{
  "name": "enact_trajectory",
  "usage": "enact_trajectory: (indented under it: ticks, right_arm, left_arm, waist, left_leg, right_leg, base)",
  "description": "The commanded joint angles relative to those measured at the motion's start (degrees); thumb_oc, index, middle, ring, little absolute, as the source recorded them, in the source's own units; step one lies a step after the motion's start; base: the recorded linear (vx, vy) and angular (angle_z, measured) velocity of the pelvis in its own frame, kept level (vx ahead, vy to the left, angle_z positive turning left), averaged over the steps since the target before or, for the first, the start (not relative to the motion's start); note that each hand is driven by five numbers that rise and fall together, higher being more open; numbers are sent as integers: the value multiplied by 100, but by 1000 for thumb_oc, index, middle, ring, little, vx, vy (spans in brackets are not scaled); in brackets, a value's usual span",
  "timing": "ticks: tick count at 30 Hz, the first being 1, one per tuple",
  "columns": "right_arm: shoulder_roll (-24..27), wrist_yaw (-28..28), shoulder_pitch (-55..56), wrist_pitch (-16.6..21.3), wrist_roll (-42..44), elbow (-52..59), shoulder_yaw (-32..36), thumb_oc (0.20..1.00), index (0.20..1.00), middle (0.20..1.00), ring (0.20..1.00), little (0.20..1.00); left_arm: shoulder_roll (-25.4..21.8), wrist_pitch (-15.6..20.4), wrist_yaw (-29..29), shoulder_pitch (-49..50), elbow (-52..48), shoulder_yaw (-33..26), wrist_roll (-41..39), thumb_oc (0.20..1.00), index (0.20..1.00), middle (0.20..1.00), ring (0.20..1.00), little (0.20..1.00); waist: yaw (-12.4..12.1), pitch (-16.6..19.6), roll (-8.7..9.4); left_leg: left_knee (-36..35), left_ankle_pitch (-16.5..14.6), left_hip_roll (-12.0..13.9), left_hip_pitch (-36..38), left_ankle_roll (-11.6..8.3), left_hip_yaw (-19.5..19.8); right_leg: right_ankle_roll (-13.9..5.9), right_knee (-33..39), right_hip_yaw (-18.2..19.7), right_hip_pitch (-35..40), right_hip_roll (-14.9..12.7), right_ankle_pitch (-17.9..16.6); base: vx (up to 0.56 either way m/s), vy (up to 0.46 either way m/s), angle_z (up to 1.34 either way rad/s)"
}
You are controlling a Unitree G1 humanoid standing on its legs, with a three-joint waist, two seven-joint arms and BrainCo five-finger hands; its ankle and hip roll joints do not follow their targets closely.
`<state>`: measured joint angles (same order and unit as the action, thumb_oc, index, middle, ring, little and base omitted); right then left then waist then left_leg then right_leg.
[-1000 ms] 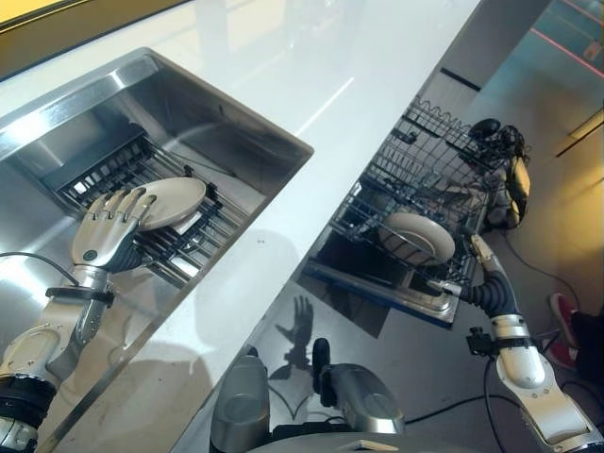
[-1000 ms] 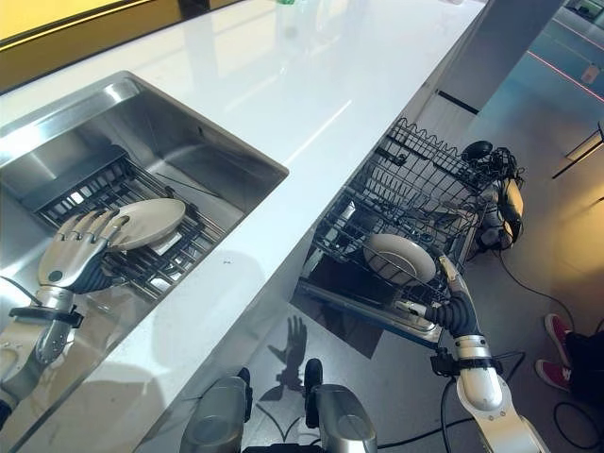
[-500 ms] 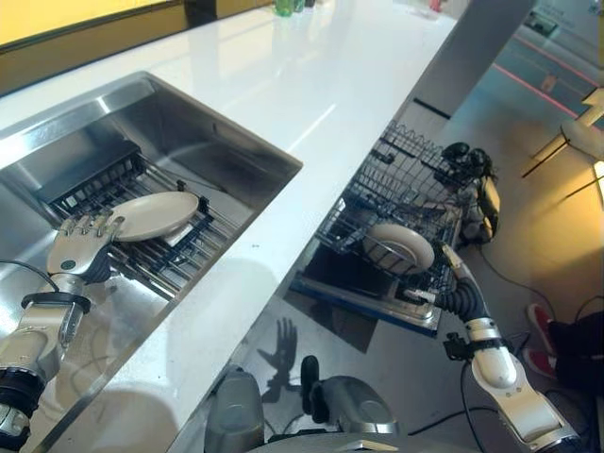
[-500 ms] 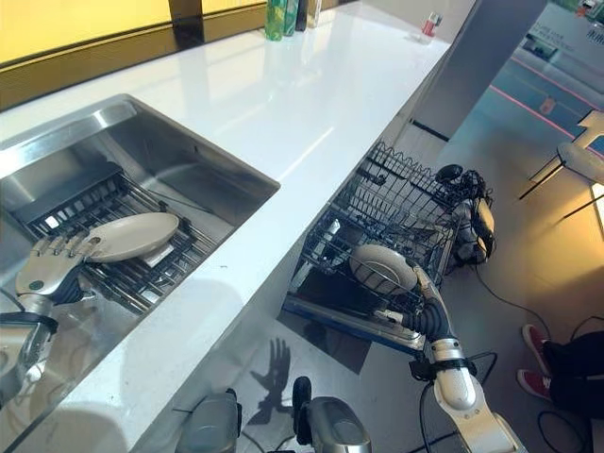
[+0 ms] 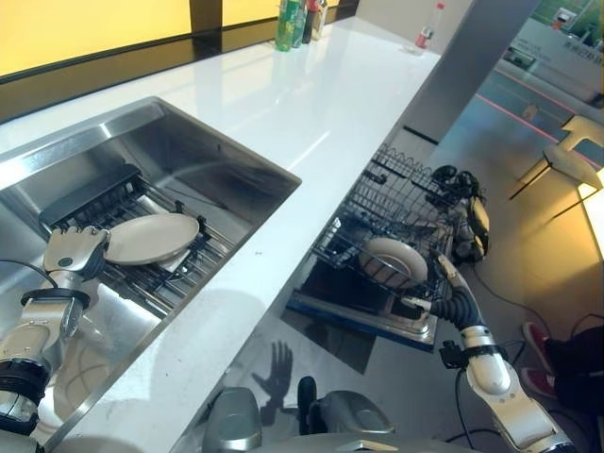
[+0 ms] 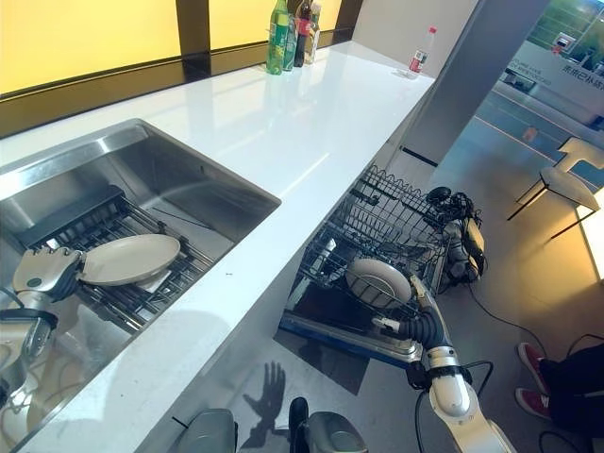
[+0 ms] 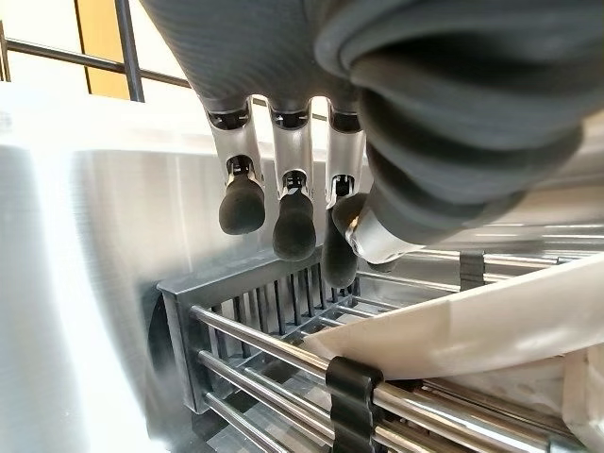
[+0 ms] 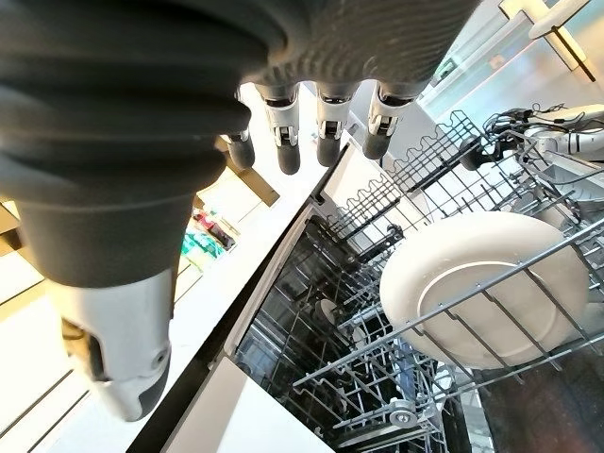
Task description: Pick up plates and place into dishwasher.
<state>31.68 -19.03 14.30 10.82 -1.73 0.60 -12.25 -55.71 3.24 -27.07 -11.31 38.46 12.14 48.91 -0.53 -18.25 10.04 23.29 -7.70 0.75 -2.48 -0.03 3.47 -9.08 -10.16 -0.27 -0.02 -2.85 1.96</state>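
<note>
Two plates, one (image 5: 151, 238) on sink rack (image 5: 189, 274) touching left robot hand (image 5: 74, 253) with curled fingers, one (image 6: 377, 280) upright in dishwasher basket (image 6: 396, 222), right robot hand (image 6: 401, 326) relaxed, empty, beside basket edge.

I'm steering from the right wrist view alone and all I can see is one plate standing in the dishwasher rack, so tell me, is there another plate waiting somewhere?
Observer: Yes. One plate lies flat on a wire rack inside the sink.
Operator: Is the other arm anywhere near it?
Observer: The left hand is right at that plate's rim, on the left side.
Operator: Any dishes up on the counter that I should plan for?
Observer: I see no dishes there. The white counter carries a group of bottles at its far end.
</note>
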Motion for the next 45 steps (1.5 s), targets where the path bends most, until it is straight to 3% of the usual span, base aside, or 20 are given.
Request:
enact_trajectory:
  ticks: [1,8,15,18,21,25,29,30,31,41,45]
  right_arm:
    - [361,42,-11,85,-56,138,134,1000,1000,1000,1000,1000]
    - [471,162,351,179,32,477,570,1000,1000,1000,1000,1000]
    - [499,143,763,509,72,1021,999,1000,1000,1000,1000,1000]
    - [453,140,868,530,143,1360,1267,1000,1000,1000,1000,1000]
    - [383,228,918,594,205,1580,1492,1000,1000,1000,1000,1000]
    - [348,479,966,826,479,1666,1843,1000,1000,1000,1000,1000]
    - [317,749,683,877,599,1632,1927,1000,1000,1000,1000,1000]
    - [301,845,548,915,643,1587,1902,1000,1000,1000,1000,1000]
    - [321,924,437,888,706,1613,1953,1000,1000,1000,1000,1000]
    - [342,998,-158,1089,788,1410,1934,1000,1000,1000,1000,1000]
    - [435,1036,-293,1044,842,1371,1844,1000,1000,1000,1000,1000]
  left_arm:
    - [361,127,21,-20,5,-425,-382,200,200,200,200,200]
    - [804,502,137,687,-696,-738,-947,200,200,200,200,200]
    - [1342,935,-805,1488,-1898,-1586,-2178,200,200,200,200,200]
    - [1617,1145,-1165,1841,-2726,-2111,-2461,200,200,200,200,200]
    - [1837,1260,-1324,2113,-3471,-2549,-2677,200,200,200,200,200]
    - [2062,1224,-1541,2269,-4071,-2836,-2771,200,200,200,200,200]
    - [2152,1078,-1762,2234,-4358,-2966,-2832,200,200,200,200,200]
    - [2212,1004,-1754,2193,-4399,-2973,-2926,824,824,824,824,824]
    - [2278,970,-1678,2105,-4457,-2935,-2986,1000,1000,1000,1000,1000]
    - [2600,950,-1713,1929,-4757,-2562,-3029,1000,1000,1000,1000,1000]
    - [2544,874,-1756,1873,-4785,-2582,-3018,1000,1000,1000,1000,1000]
  waist:
    - [91,419,-282]
    - [107,495,-478]
    - [76,637,-682]
    - [22,732,-789]
    - [-4,854,-843]
    - [-13,1030,-794]
    - [11,1117,-812]
    - [-9,1173,-819]
    - [-34,1231,-823]
    - [-166,1557,-807]
    - [-211,1476,-714]
  left_leg:
    - [-930,355,-457,364,336,-47]
    - [-1133,403,-507,521,282,0]
    - [-1310,406,-520,532,218,29]
    - [-1372,413,-505,485,202,9]
    - [-1431,415,-554,468,225,-40]
    - [-1568,481,-689,544,60,90]
    - [-1632,485,-575,589,-3,8]
    - [-1686,480,-517,611,-35,6]
    - [-1767,590,-482,581,-65,76]
    - [-2092,704,-173,612,-263,98]
    - [-1182,414,-290,239,-331,151]
  right_leg:
    - [-355,-455,131,-430,-93,-665]
    - [-330,-469,97,-344,-127,-533]
    - [-231,-680,29,-296,-115,-64]
    - [-130,-1066,-118,-369,-84,233]
    - [-26,-1529,-251,-558,-34,302]
    - [71,-225,-257,-159,-185,9]
    - [-3,25,-202,-41,-261,-177]
    - [45,184,-178,85,-232,-117]
    - [96,295,-192,143,-196,-161]
    - [393,913,-375,594,17,-57]
    - [504,866,-364,608,-23,-15]
  base:
    - [0,0,0]
    - [-52,29,-2]
    - [-206,58,-12]
    - [-306,72,-4]
    - [-292,53,4]
    - [-166,-87,3]
    - [-186,-103,16]
    - [-269,-150,4]
    - [-276,-157,4]
    - [-173,-138,16]
    - [-1,-115,28]
